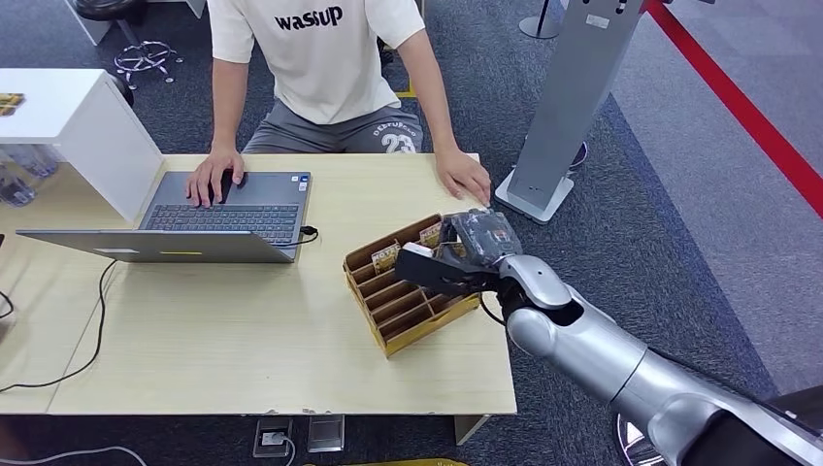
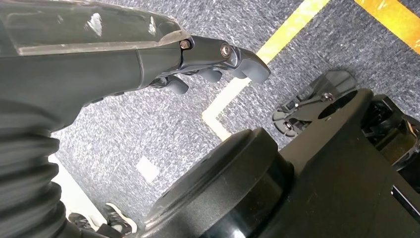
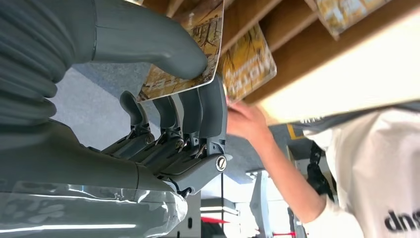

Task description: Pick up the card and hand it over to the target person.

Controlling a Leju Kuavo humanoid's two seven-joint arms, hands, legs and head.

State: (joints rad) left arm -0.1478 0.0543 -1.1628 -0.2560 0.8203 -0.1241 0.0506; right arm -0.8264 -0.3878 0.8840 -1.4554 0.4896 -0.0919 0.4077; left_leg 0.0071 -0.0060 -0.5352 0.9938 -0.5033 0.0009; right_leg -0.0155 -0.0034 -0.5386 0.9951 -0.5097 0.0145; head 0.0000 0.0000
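I'm looking down on grey office carpet with a pale wooden counter (image 1: 243, 330) set across it. A person in a white T-shirt (image 1: 320, 49) sits on the far side of the counter, one hand on an open grey laptop (image 1: 228, 209), the other hand (image 1: 464, 177) resting flat on the counter just beyond the brown slotted wooden card rack (image 1: 388, 296).

My right robot hand (image 1: 464, 254) sits over the far end of that rack. In the right wrist view its thumb (image 3: 163, 47) and dark fingers (image 3: 210, 106) are pinching a thin yellow-and-brown printed card (image 3: 198, 39), which looks raised out of the rack's slots, with more cards still seated in the rack beside it.

My left robot hand (image 2: 213, 62) hangs over the carpet, fingers curled in on nothing.

I judge the step in hand to be lifting the card free and carrying it to the person. I'd hold the pinch firm, pull the card straight out along its slot so an edge doesn't snag a divider or tip the rack, then steer past the rack toward the person's resting hand and present the card's free end.
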